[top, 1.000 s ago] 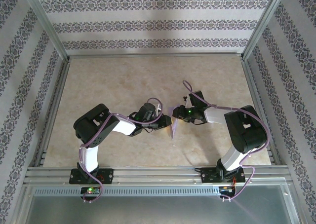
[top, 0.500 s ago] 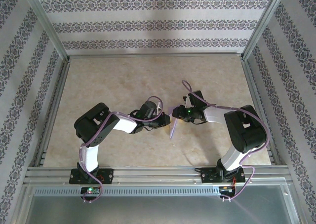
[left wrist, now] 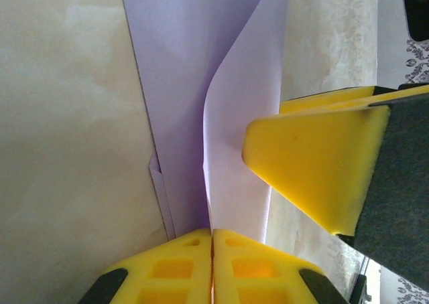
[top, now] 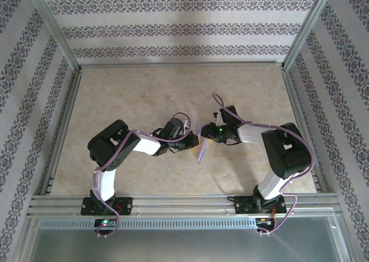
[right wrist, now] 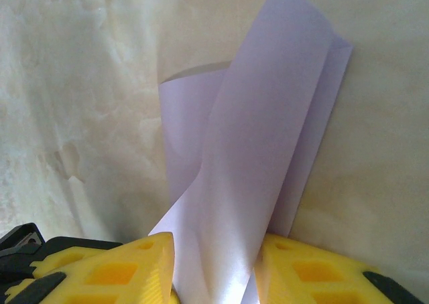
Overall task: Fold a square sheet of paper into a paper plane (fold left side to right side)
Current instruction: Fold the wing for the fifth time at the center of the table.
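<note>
The square sheet of paper (top: 200,150) lies partly folded at mid-table as a narrow lavender strip; its layers stand up in a curve (left wrist: 188,63). My left gripper (top: 196,141) comes from the left and is shut on the sheet's near edge, the yellow fingertips (left wrist: 212,232) meeting on the thin paper. My right gripper (top: 208,133) reaches in from the right. Its fingers stand apart astride a raised flap (right wrist: 268,116), with the gripper (right wrist: 214,240) open around it. One of its yellow fingers (left wrist: 315,163) rests against the sheet. No finished paper plane shape shows.
The beige marbled table (top: 132,94) has free room on all sides of the paper. Aluminium frame rails (top: 179,66) and patterned walls bound it. Both arm bases sit on the near rail (top: 184,201).
My left gripper's fingers have come together on the sheet's edge. The paper has drawn in narrower and stands more upright. The right arm has hardly moved.
</note>
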